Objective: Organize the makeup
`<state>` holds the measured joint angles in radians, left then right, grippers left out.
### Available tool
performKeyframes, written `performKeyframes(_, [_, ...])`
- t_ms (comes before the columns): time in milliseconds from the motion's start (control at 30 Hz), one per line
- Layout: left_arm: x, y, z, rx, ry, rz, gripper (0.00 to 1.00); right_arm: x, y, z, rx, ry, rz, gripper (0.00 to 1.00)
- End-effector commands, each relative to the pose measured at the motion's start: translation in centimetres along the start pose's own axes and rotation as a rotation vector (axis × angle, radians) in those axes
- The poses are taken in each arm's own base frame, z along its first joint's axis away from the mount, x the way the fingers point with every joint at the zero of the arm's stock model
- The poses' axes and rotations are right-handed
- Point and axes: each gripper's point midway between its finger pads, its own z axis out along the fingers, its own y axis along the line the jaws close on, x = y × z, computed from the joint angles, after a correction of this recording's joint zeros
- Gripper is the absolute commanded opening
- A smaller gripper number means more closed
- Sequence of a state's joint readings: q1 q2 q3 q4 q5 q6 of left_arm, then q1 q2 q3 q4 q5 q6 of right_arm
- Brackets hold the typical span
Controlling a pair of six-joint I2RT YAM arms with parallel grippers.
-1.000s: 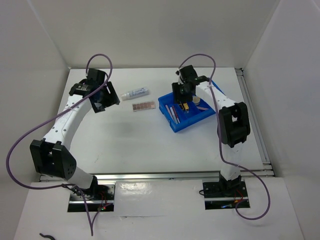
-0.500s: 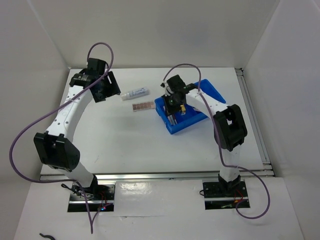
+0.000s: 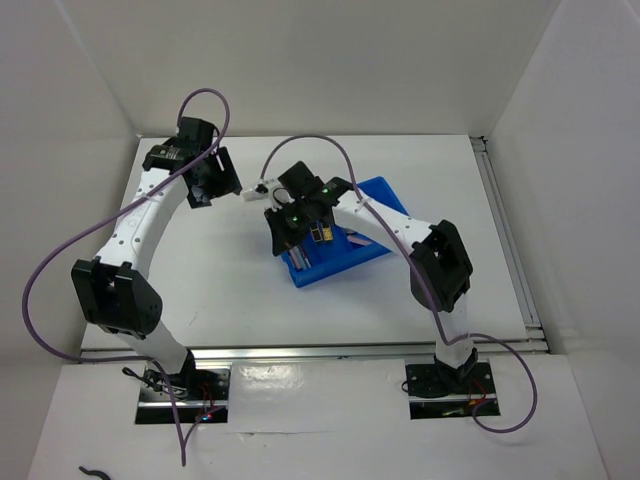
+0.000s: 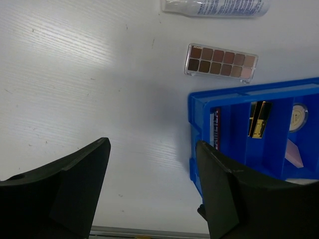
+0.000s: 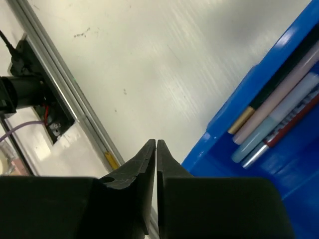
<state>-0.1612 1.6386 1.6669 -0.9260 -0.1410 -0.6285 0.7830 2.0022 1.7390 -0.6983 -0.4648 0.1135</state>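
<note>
Two sets of fingers, in unlike states. Left fingers [image 4: 75, 184]: spread wide, gripping nothing, hanging over the white surface [image 4: 75, 74]. Beyond them, flat on that surface, a brown eyeshadow palette [image 4: 221, 62], near the far wall of the blue bin [image 4: 198, 149] but apart from it. Farther out, a clear tube [image 4: 217, 6] on its side. Inside the bin's compartments: black-gold cases [image 4: 260, 118], a round beige compact [image 4: 298, 117], a pink pad [image 4: 293, 154], a red-and-white stick [image 4: 215, 128]. Right fingers [image 5: 144, 169]: pressed tight together, nothing visible between them, just beside the bin's corner. Cannot tell whether touching it. Past them, side by side in one compartment, a black-gold pencil [image 5: 241, 119] and a pink stick [image 5: 249, 130].
</note>
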Motion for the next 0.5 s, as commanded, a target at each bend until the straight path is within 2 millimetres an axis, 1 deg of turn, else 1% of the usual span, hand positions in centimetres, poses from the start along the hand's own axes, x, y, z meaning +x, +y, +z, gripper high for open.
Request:
performKeyframes(0, [-0.3,-0.2,-0.7,0.029,-0.006,0.004,0.83,-3.0,-0.7,-2.4,0.060,-0.072,-0.008,0.13])
performKeyframes(33, [-0.6,0.0,-1.0,0.021,-0.023,0.002,0.83,-4.0,-1.0,-3.7,0.087,-0.111,-0.014,0.20])
performKeyframes(67, [-0.5,0.3,-0.8,0.011,-0.017,-0.027,0.83,-4.8,-1.9,-3.9,0.146,-0.141,-0.006,0.29])
performKeyframes(100, [-1.4,0.7,-1.2,0.026,-0.039,-0.049,0.83,-5.6,-2.4,-4.8,0.169,-0.174,-0.006,0.45])
performKeyframes(133, [-1.1,0.7,-0.5,0.049,-0.025,-0.060,0.83,-6.7,-3.1,-5.6,0.189,-0.221,-0.009,0.50])
performKeyframes(167, [-1.7,1.4,-0.8,0.047,-0.035,-0.094,0.83,-7.3,-4.3,-6.1,0.223,-0.247,0.015,0.56])
performKeyframes(200, [-2.0,1.8,-0.8,0.039,-0.039,-0.120,0.83,-7.7,-5.0,-6.5,0.242,-0.266,0.038,0.56])
performKeyframes(233, [-2.3,2.3,-0.7,0.032,-0.043,-0.132,0.83,-8.8,-5.9,-6.3,0.256,-0.285,0.058,0.61])
performKeyframes(267, [-2.3,2.6,-0.4,0.035,-0.030,-0.142,0.83,-9.6,-6.5,-6.4,0.259,-0.302,0.079,0.61])
performKeyframes(333, [-2.5,2.4,-0.3,0.054,-0.021,-0.150,0.83,-11.1,-8.2,-6.7,0.306,-0.341,0.156,0.65])
performKeyframes(367, [-2.3,2.1,-0.2,0.066,-0.003,-0.150,0.83,-12.7,-8.7,-6.1,0.313,-0.367,0.163,0.67])
performKeyframes(433, [-2.2,2.1,0.2,0.061,0.007,-0.159,0.83,-13.7,-10.0,-5.6,0.335,-0.385,0.218,0.70])
performKeyframes(467, [-1.8,2.3,0.5,0.051,0.024,-0.159,0.83,-14.9,-11.2,-5.0,0.339,-0.399,0.241,0.72])
